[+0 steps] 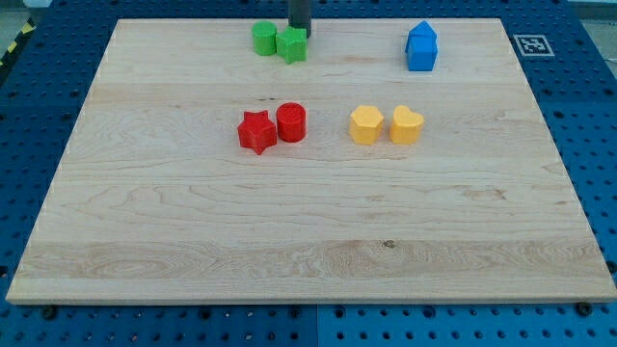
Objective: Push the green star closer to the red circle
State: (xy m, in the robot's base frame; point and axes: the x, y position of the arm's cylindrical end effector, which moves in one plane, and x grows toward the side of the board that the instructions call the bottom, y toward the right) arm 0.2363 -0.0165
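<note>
Camera view. A dark rod comes down from the view's top edge; my tip (300, 33) sits at the far side of the board (308, 241), close to the board's top edge. There is no claw on this arm, only the rod, so nothing opens, closes or grips.

Green star (292, 44): just below my tip, touching it or nearly so; contact cannot be told for certain. Green circle (264, 39): just to the view's left of my tip, pressed against the star's left side. Both greens lie near the board's top edge, with little wood behind them.

Red circle (291, 122): below my tip, almost straight down the view, well apart from the star. Bare wood lies between star and circle. Red star (256, 132): below and a little left of my tip, touching the red circle's left side.

Yellow pair: below and to the right of my tip. Yellow hexagon-like block (365, 125) and yellow heart (407, 125) sit side by side, touching or nearly so, near the red circle's right but apart from it.

Blue blocks (421, 47): to the right of my tip, well apart, near the top edge; two pieces stacked close in the view, shapes hard to separate.

The lower half of the board, far below my tip, is open wood out to the left, right and bottom edges.
</note>
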